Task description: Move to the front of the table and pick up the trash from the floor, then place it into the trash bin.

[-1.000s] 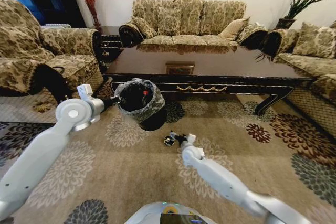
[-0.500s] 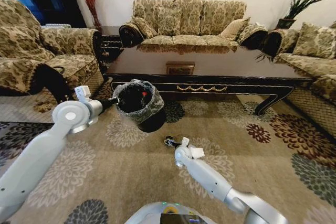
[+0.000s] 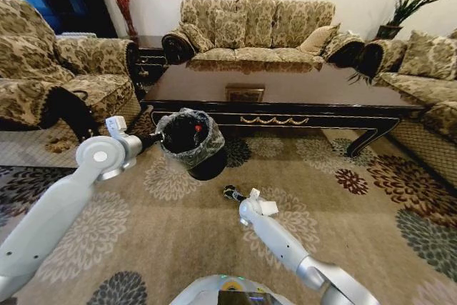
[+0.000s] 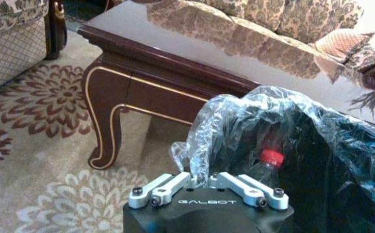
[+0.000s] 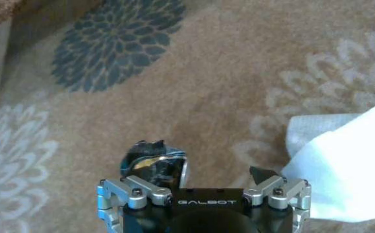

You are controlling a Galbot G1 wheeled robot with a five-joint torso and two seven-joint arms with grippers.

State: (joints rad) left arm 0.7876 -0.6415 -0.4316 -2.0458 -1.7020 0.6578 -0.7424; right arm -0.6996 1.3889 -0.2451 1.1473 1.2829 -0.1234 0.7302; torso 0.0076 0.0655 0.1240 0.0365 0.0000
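Note:
My left gripper point(image 3: 158, 136) point(image 4: 202, 176) is shut on the bag-lined rim of the black trash bin point(image 3: 191, 142) point(image 4: 317, 160), which is tilted above the floor point(image 3: 178, 233) in front of the dark table point(image 3: 285, 91). A clear bottle with a red cap point(image 4: 270, 160) lies inside the bin. My right gripper point(image 3: 235, 194) point(image 5: 218, 170) is low over the carpet and open. A small dark round piece of trash point(image 3: 229, 192) point(image 5: 150, 161) sits against one of its fingers. A white tag fixed to the gripper shows beside the other finger.
Patterned sofas point(image 3: 257, 26) ring the table on three sides. An armchair point(image 3: 50, 76) stands at the left, close to the bin. A curved table leg point(image 4: 103, 126) is near the bin. Open carpet stretches to the right.
My right arm has lowered its gripper toward the carpet, beside the dark piece. The left arm and the bin have barely moved.

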